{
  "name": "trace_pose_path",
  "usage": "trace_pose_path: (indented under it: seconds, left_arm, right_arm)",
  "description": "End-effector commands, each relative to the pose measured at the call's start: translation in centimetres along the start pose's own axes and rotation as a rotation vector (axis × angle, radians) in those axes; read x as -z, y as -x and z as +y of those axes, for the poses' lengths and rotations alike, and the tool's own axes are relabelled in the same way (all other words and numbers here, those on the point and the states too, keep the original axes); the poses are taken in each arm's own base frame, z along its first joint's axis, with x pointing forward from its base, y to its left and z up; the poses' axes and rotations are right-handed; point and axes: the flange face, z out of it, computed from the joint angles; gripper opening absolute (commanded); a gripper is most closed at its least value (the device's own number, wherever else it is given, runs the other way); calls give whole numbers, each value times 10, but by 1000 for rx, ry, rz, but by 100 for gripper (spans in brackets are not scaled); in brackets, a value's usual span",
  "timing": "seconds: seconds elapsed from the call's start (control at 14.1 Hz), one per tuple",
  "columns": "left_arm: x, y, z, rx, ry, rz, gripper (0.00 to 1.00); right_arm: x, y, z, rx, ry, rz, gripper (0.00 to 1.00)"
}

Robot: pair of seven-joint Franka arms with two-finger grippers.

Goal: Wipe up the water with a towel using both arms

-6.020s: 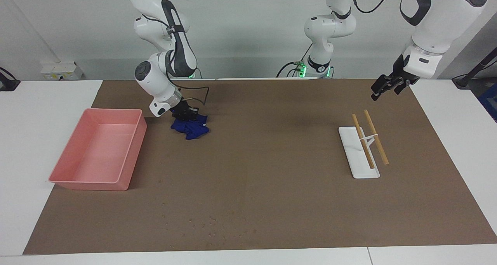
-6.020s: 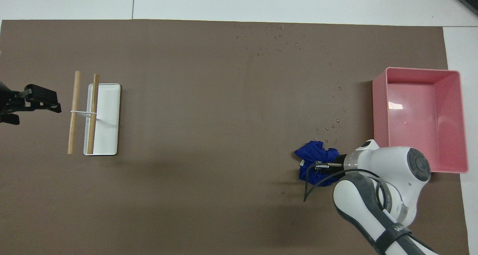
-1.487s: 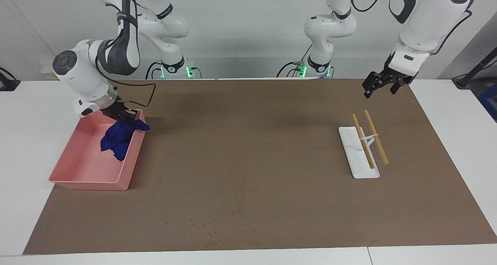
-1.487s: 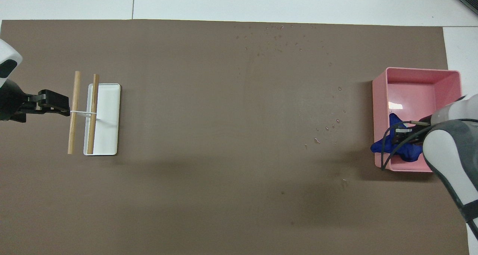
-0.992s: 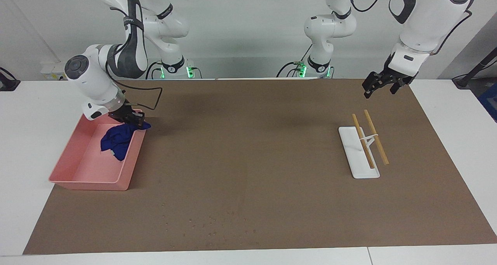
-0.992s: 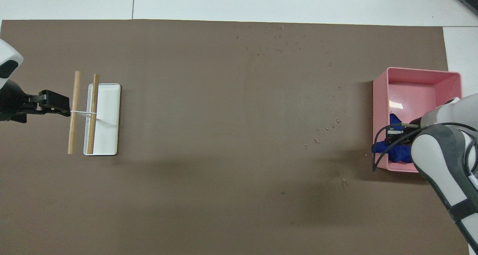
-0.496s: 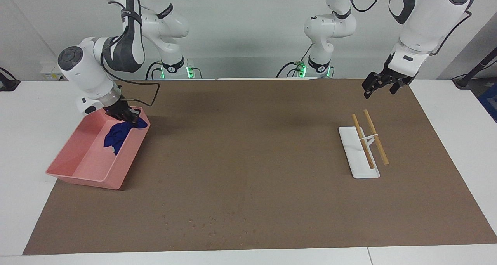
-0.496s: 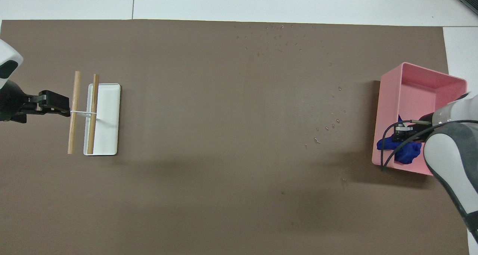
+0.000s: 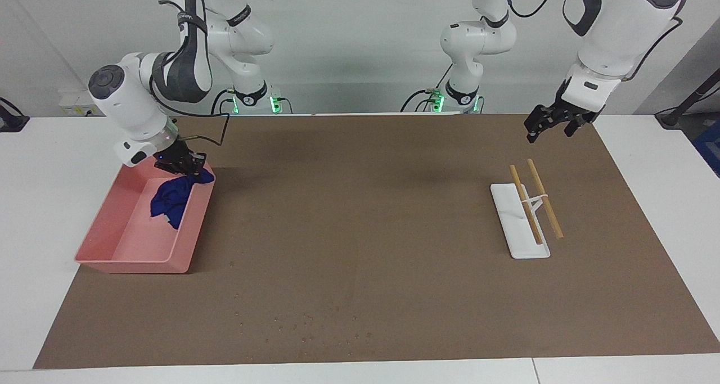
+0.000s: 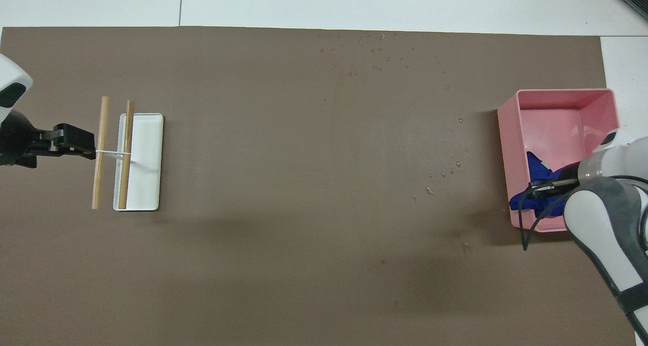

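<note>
Gripping the towel (image 9: 173, 197) at the pink tray's (image 9: 126, 243) rim nearest the robots, the right gripper (image 9: 185, 166) has its fingers clamped together on the blue cloth, at about nine o'clock in the facing view. Most of the cloth hangs down inside the tray, a fold draped over the wall toward the table's middle; it looks as though the cloth is being dropped off or wrung there rather than worked on the mat. Nothing else can be made out in the tray. At around six o'clock, scattered water drops (image 9: 306, 322) dot the brown mat (image 9: 360, 215) far from the robots, unwiped, so the job appears unfinished. Toward three o'clock, a white slab (image 9: 514, 226) lies flat with two wooden sticks (image 9: 534, 201) crossing it, tied by a white band. At about two o'clock the left gripper (image 9: 543, 126) waits in the air over the mat, its fingers spread apart and holding nothing, just short of the sticks in the overhead view (image 10: 76, 144).
</note>
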Motion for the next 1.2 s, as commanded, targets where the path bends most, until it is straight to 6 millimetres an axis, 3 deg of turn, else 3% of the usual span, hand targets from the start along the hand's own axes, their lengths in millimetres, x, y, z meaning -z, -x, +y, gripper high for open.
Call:
trace_pose_path:
  seconds: [0.0, 0.35, 0.5, 0.64, 0.85, 0.92, 1.13]
  left_arm:
    - [1, 9, -2, -11, -21, 11, 100]
    - [2, 9, -2, -11, -21, 11, 100]
    - [2, 10, -2, -9, -21, 11, 100]
    - [2, 9, -2, -11, -21, 11, 100]
    - [2, 9, -2, -11, -21, 11, 100]
    - [2, 9, -2, -11, -21, 11, 100]
    - [1, 9, -2, -9, -21, 14, 100]
  right_arm:
    - [-1, 2, 3, 41, -1, 17, 0]
    - [-3, 1, 2, 37, -1, 14, 26]
    - [-3, 0, 1, 24, -3, 13, 23]
    - [-1, -1, 2, 25, -2, 17, 10]
    - [16, -7, 2, 31, 3, 43, 7]
    - [16, -7, 2, 31, 3, 44, 0]
    - [16, -6, 3, 25, -2, 43, 0]
